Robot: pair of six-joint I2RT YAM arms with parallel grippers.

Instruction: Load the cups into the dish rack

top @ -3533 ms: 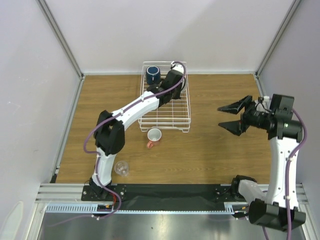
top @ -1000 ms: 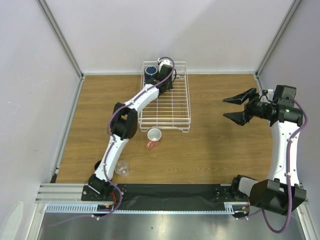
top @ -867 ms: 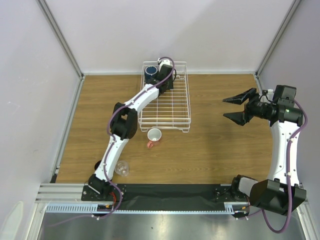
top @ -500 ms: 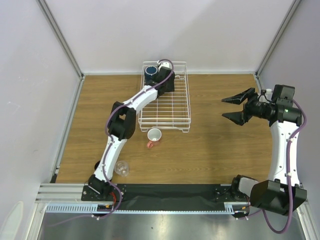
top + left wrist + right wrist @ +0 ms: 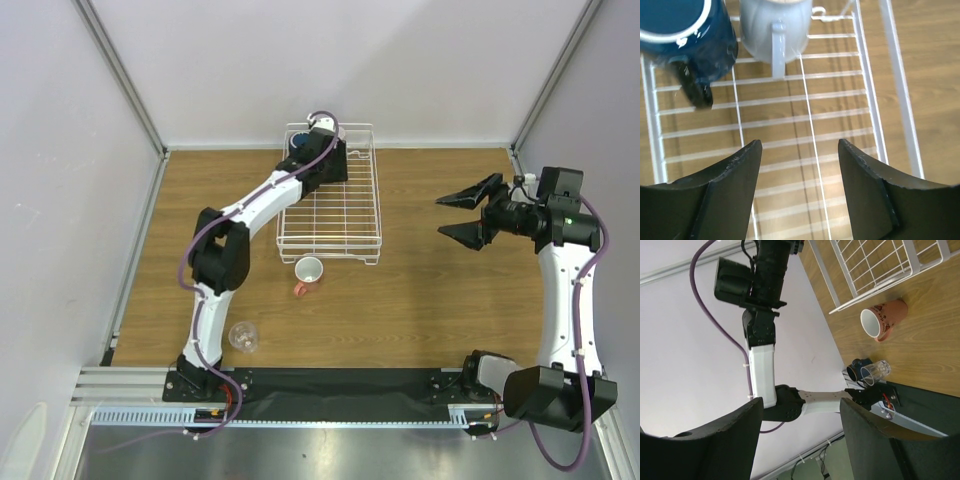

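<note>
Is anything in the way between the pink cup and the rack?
Nothing visible does. The salmon-pink cup stands upright on the wood right before the dish rack's near rail. The rack floor there is bare; the navy mug and grey mug sit at its far end.

Five cups, one rack, two grippers.
The five cups are one large navy mug (image 5: 685, 35), one light grey mug (image 5: 775, 25), one salmon-pink cup (image 5: 309, 272), one clear glass tumbler (image 5: 242, 337) and one small dark blue cup (image 5: 858, 369). There is a single dish rack (image 5: 377, 200). The two grippers are the left gripper (image 5: 800, 150) and the right gripper (image 5: 440, 217).
</note>
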